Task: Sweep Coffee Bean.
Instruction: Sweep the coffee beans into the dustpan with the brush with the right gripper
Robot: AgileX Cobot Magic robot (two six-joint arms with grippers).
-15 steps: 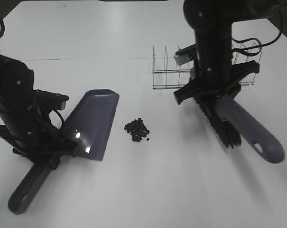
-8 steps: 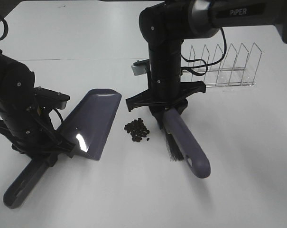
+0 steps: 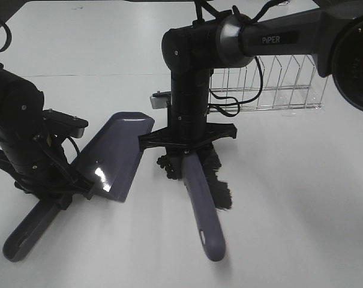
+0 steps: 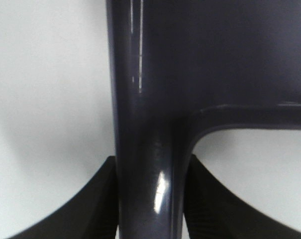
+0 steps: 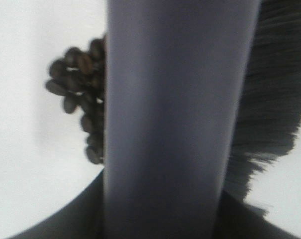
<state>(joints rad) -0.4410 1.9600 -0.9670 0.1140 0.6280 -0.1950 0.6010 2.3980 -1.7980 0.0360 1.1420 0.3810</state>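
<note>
The right hand [image 3: 187, 141], clenched on the purple-grey brush [image 3: 203, 216], has swung left from the wire rack [image 3: 277, 84] and now stands over the coffee bean [image 3: 167, 163] pile in the middle of the counter [image 3: 301, 210], bristles just right of the beans, half hiding them. The left hand [image 3: 56, 191] stays clamped on the handle of the dustpan [image 3: 118, 153], its mouth just left of the pile, barely shifted. White lettering on the right arm [image 3: 313, 27] reads "PiPER".
</note>
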